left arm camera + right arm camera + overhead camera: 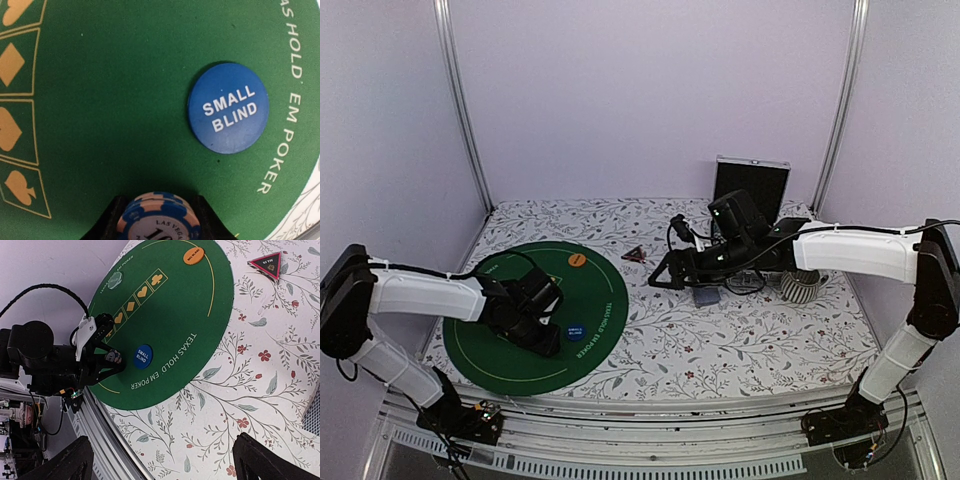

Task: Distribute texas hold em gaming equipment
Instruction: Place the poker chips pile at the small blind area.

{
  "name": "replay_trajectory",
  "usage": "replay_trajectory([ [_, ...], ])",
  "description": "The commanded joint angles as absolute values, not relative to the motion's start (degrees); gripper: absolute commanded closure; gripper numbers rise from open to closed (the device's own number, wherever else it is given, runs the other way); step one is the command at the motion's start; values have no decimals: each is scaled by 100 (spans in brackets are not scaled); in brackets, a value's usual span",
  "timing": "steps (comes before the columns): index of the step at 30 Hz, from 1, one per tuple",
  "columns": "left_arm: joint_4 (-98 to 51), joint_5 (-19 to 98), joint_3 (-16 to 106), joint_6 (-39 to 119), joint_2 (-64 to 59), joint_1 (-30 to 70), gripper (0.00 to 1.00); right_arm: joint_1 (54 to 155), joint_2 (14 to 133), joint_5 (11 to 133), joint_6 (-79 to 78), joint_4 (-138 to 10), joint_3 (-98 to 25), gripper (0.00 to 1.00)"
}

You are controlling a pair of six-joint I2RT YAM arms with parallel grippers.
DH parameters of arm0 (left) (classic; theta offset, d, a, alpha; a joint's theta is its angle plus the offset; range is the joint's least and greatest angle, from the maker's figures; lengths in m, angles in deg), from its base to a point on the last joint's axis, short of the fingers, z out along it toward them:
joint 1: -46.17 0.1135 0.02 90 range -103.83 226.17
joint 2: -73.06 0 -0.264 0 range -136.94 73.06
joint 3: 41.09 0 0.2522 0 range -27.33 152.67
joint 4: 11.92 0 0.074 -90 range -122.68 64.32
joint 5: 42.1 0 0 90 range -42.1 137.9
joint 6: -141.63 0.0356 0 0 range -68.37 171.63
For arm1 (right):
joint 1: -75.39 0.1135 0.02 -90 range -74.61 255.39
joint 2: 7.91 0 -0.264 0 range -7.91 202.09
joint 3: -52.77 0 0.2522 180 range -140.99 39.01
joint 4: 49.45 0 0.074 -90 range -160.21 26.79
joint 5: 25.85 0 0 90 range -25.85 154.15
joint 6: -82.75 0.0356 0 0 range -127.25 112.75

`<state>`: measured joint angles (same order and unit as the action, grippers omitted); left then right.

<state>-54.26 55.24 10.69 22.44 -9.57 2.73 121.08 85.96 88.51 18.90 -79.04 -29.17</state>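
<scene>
My left gripper [546,320] is shut on a small stack of blue-and-peach edge-striped poker chips [160,217], low over the round green mat [495,345], just left of the blue "SMALL BLIND" disc [228,107]. The blue disc also shows in the top view [576,334] and the right wrist view [142,356]. An orange disc [577,259] lies at the mat's far edge. The dark red-edged triangular marker [636,253] lies on the floral cloth. My right gripper [660,276] hangs open and empty above the cloth right of the mat. Grey-blue cards [706,296] lie below it.
The silver-and-black case [751,185] stands open at the back. A ribbed cup [800,287] sits by my right arm. A pale green disc [115,279] lies on the mat's left side. The metal table rail [107,440] runs along the near edge.
</scene>
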Motion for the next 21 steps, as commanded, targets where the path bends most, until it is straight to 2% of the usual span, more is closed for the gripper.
replay_trajectory([
  [1,-5222,5458,906,2304,-1102,242,88,12116,8534,8882,1831,-7877,-2975,1],
  [3,-5215,5461,899,2316,-1157,199,78,12116,8551,8893,1845,-7887,-2980,1],
  [5,-5185,5463,874,2332,-1203,181,73,12114,8561,8910,1843,-7887,-2981,1],
  [14,-5135,5385,774,2333,-1270,176,56,12106,8491,8870,1793,-7964,-3212,1],
  [21,-5135,5371,775,2333,-1234,170,49,12092,8473,8841,1754,-8033,-3286,1],
])
